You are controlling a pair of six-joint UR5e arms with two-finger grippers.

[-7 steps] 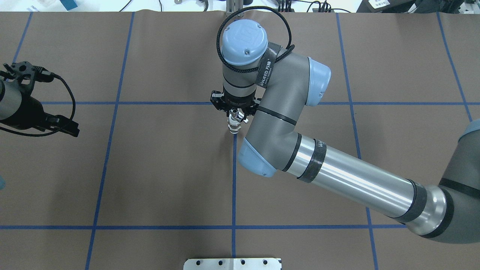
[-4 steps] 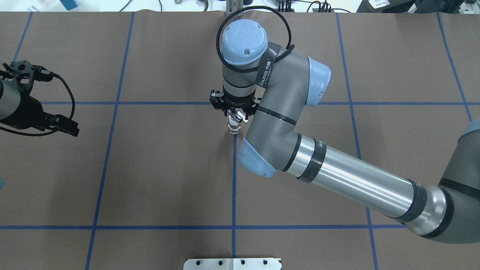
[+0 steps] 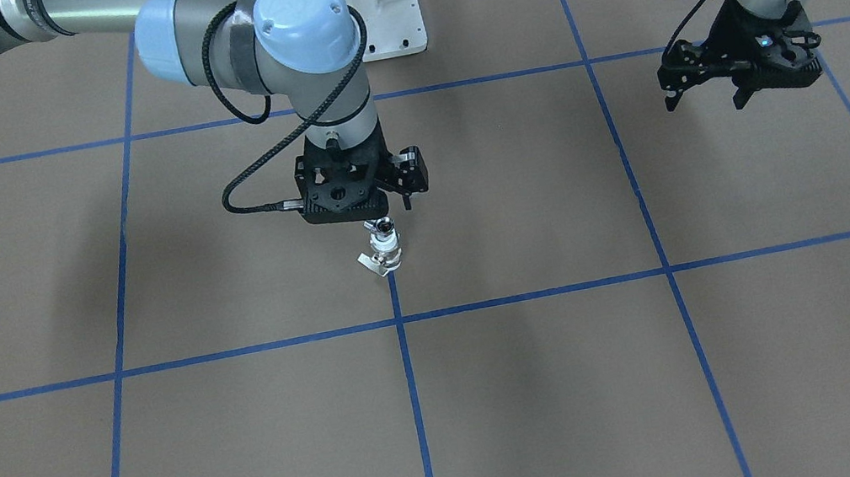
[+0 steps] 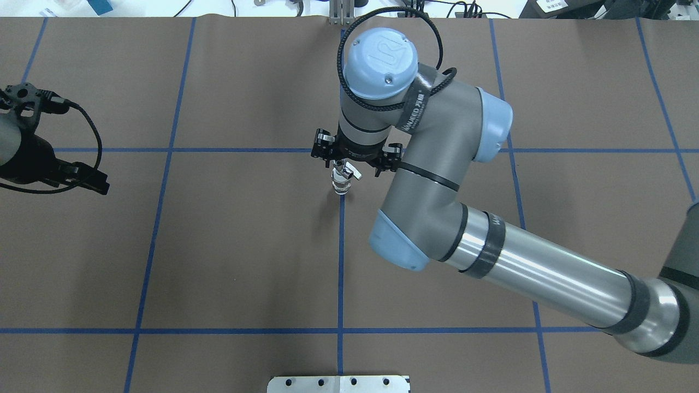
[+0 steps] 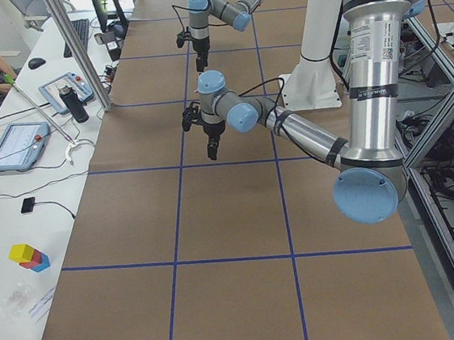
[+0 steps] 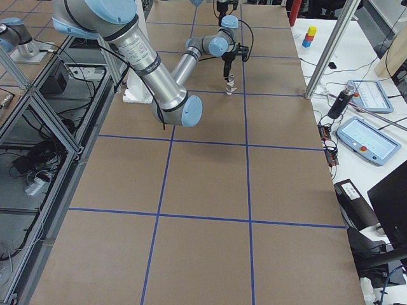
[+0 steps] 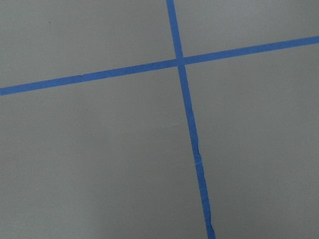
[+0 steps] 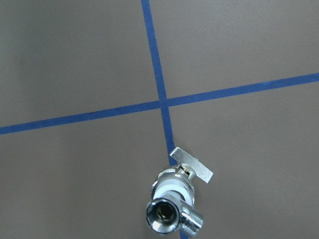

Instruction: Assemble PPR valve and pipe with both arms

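The PPR valve (image 3: pixel 385 255) stands upright on the blue centre line, with white ring ends and a flat side tab (image 8: pixel 192 165). It also shows in the overhead view (image 4: pixel 342 184) and the right wrist view (image 8: pixel 174 191). The silvery pipe (image 8: pixel 162 216) sits in the valve's top end, also seen in the front view (image 3: pixel 384 228). My right gripper (image 3: pixel 376 209) hangs open just above them and does not hold them; it also shows in the overhead view (image 4: pixel 345 164). My left gripper (image 3: pixel 706 102) is open and empty, far off at the table's left side (image 4: pixel 92 183).
The brown table cover (image 4: pixel 240 245) carries a grid of blue tape lines. A white base plate (image 4: pixel 338 383) sits at the near edge. The left wrist view shows only the bare cover and a tape crossing (image 7: pixel 180 61).
My right wrist and forearm have shifted right and risen over the valve. The valve with the pipe has stayed upright in place. My left gripper has drifted slightly left.
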